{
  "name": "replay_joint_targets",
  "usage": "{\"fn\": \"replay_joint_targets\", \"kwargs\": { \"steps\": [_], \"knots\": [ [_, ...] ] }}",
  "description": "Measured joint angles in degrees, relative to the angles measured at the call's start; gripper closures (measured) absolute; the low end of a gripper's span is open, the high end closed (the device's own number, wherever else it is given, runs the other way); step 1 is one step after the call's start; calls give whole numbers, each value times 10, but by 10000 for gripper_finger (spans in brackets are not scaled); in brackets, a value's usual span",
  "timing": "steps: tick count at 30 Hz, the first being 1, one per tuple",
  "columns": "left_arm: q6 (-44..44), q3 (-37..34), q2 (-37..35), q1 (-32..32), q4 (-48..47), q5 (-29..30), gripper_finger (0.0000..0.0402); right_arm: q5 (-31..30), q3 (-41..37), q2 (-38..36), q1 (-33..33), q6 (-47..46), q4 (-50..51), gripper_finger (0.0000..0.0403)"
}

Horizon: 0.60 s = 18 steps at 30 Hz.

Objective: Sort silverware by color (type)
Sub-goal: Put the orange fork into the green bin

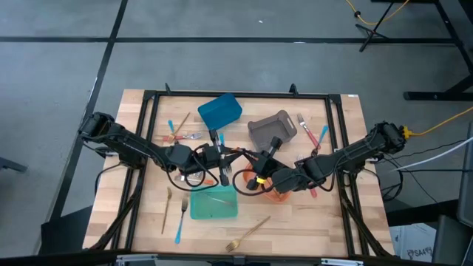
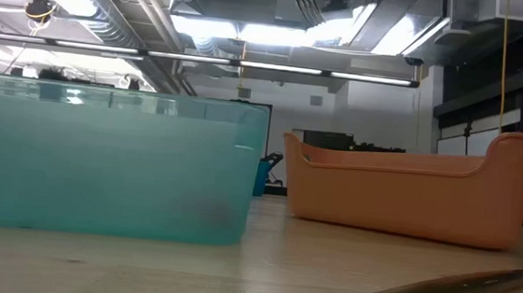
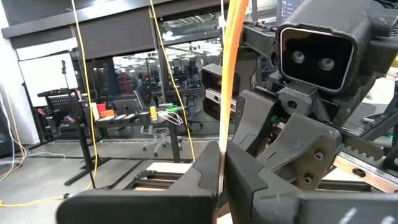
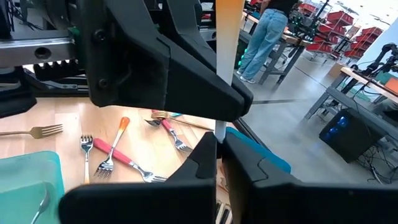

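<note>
– Why are both arms bunched up in the middle of the table?

– They share one piece. The left gripper (image 3: 221,163) has its jaws pressed together on the thin shaft of an orange-handled utensil (image 3: 233,62), and the right gripper (image 4: 217,148) is clamped on the same utensil from the opposite side, face to face with it.

– So it's off the table?

– Yes, it is held between the two, above the centre. It looks like a hand-over, probably so that one arm can regrip it at a better angle.

– Where should it go?

– My guess is the orange bin (image 2: 398,190), near side, just right of the teal bin (image 2: 101,162). One gripper must let go first, or the two will pull against each other.

– And the rest?

– Plenty is unsorted: pink-handled forks (image 4: 115,154) to the far left, and a gold fork (image 1: 247,235) at the near edge.
</note>
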<state>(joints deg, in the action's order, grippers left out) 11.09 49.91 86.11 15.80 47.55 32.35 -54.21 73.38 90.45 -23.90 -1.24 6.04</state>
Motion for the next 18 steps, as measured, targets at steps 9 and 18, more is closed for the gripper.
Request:
{"fn": "replay_joint_targets", "kwargs": {
  "steps": [9,18],
  "knots": [
    [0,0,0,0,-2,-3,399,3,0,0,0,0,0,324],
    [0,0,0,2,-34,-1,399,3,0,-25,-22,1,92,284]
  ]
}}
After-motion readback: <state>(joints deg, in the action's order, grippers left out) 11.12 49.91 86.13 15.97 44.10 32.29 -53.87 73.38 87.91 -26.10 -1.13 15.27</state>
